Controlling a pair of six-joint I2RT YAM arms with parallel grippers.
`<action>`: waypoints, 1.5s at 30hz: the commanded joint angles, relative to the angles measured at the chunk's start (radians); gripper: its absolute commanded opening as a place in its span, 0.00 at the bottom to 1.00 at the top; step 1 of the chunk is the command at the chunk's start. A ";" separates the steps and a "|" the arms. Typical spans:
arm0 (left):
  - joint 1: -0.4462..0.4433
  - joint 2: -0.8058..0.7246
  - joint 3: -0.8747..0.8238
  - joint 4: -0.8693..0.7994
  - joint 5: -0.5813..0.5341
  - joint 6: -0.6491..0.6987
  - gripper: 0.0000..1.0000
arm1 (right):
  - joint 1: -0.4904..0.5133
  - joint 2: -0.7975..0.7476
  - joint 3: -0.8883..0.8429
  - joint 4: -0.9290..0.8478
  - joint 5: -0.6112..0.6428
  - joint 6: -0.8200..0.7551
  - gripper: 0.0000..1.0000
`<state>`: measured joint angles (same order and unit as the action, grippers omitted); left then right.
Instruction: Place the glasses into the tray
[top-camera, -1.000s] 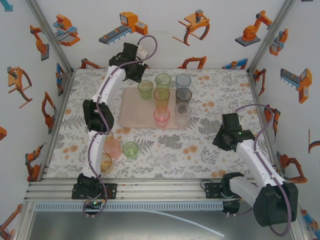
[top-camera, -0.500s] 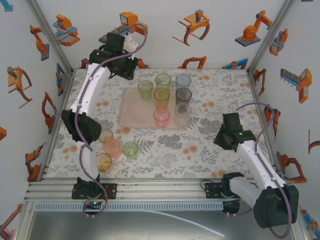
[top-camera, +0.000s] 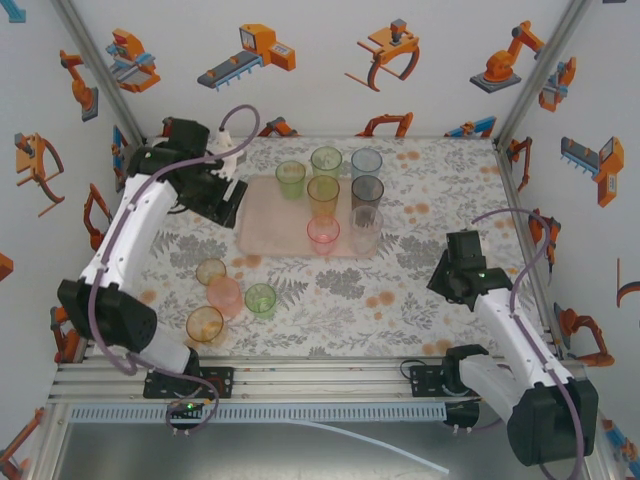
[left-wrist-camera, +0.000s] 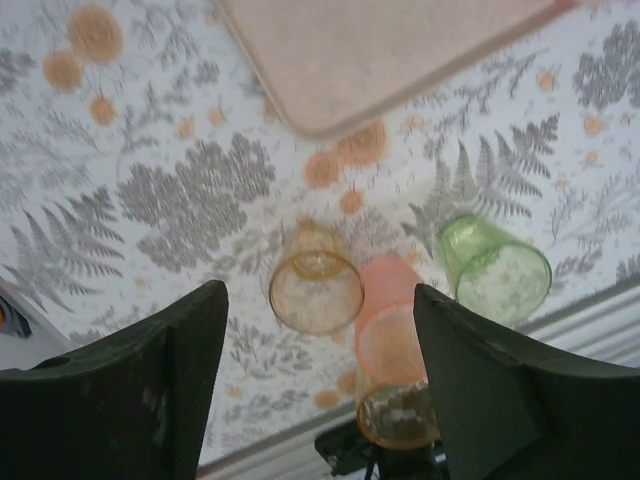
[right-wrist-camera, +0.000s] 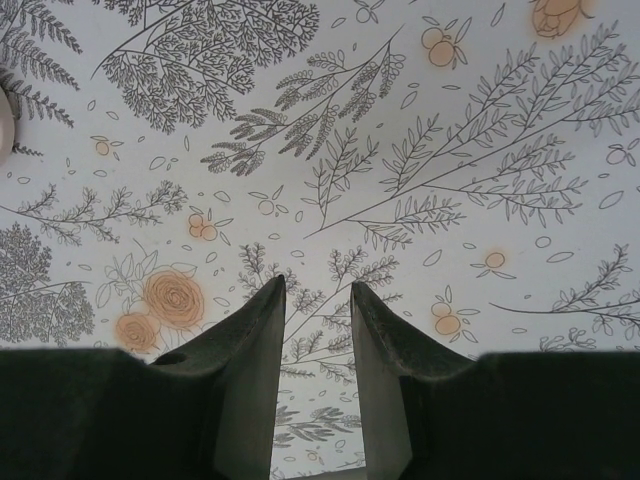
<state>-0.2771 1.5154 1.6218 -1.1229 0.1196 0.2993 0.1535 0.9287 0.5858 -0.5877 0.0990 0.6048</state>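
Observation:
The pale pink tray (top-camera: 268, 218) lies at the middle back of the table, with several glasses standing at its right half: green (top-camera: 291, 178), orange (top-camera: 323, 195), pink (top-camera: 323, 235), grey (top-camera: 367, 191) and clear (top-camera: 365, 228) among them. Loose glasses stand near the left front: amber (top-camera: 211, 271), pink (top-camera: 225, 296), green (top-camera: 261, 300), orange (top-camera: 205, 325). My left gripper (top-camera: 222, 195) hovers open and empty beside the tray's left edge. In the left wrist view the left gripper (left-wrist-camera: 320, 292) looks down on the amber (left-wrist-camera: 315, 290), pink (left-wrist-camera: 395, 330) and green (left-wrist-camera: 495, 270) glasses and the tray's corner (left-wrist-camera: 400, 50). My right gripper (top-camera: 455, 262) sits low at the right, its jaws narrowly apart and empty (right-wrist-camera: 318, 285).
Aluminium frame posts and white walls close in the table on the left, right and back. The front rail (top-camera: 320, 380) carries both arm bases. Bare floral tabletop (top-camera: 400, 290) lies between the tray and the right arm.
The left arm swung from the tray's back edge out to the left and nearer, and its jaws opened wider. The right arm has not moved.

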 joint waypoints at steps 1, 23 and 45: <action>0.035 -0.133 -0.095 -0.021 0.054 0.055 0.75 | -0.005 0.016 -0.028 0.067 -0.034 -0.001 0.34; 0.087 -0.487 -0.536 -0.029 0.153 0.087 0.70 | -0.005 0.012 -0.024 0.049 -0.077 -0.016 0.34; 0.158 -0.580 -0.665 -0.053 0.125 0.347 0.69 | -0.005 0.012 0.018 -0.001 -0.019 -0.033 0.34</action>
<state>-0.1341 0.9390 0.9718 -1.1656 0.2184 0.5835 0.1535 0.9497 0.5823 -0.5720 0.0574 0.5713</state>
